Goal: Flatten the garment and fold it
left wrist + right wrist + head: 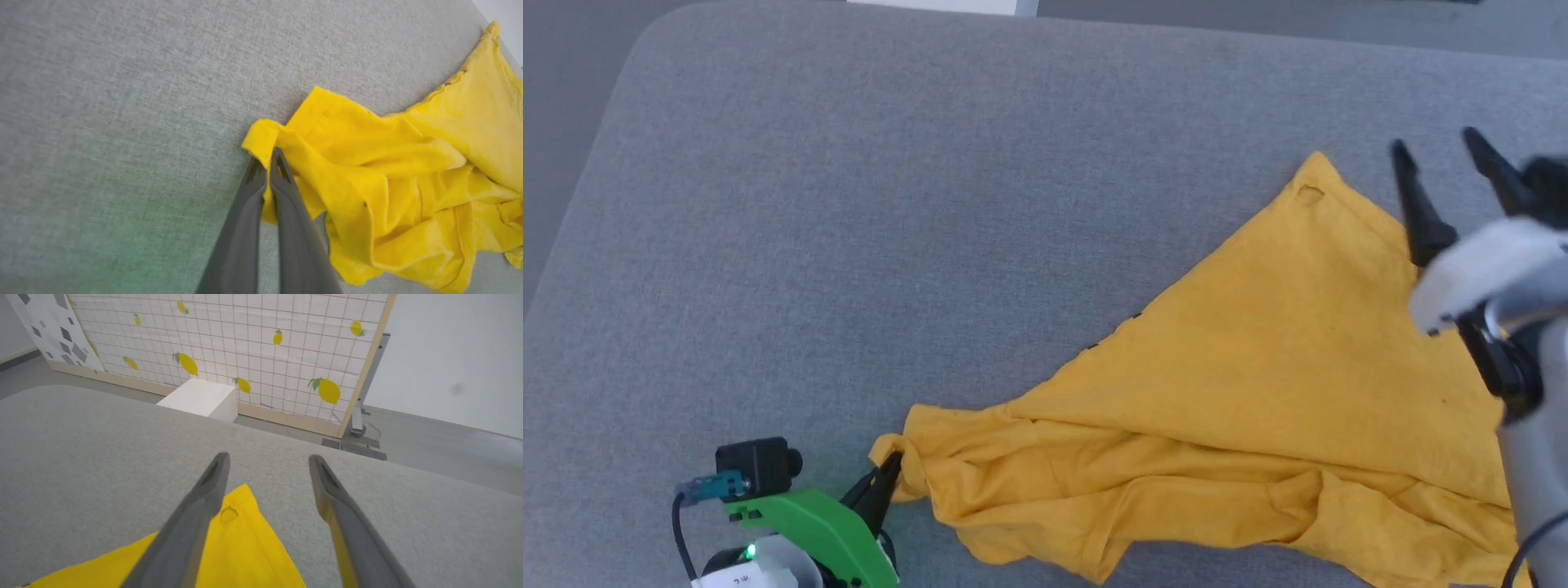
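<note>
Your left gripper (pixel 894 469) is clamped on the near-left corner of the yellow t-shirt (pixel 1258 392), probably to anchor it for stretching flat. Your right gripper (pixel 1436 143) hovers, jaws apart, over the far corner. T-shirt lies half-spread on the right of the grey cushion (pixel 849 204), near edge bunched.

You are working in what looks like a test studio, not a lived-in home: behind the grey fabric-covered surface (pixel 81 457) stands a wood-framed backdrop panel (pixel 253 355) printed with tiles and lemons, propped on a metal stand (pixel 359 416), with a white box (pixel 200 401) on the bare grey floor (pixel 449 445) and a plain white wall (pixel 449 355).
</note>
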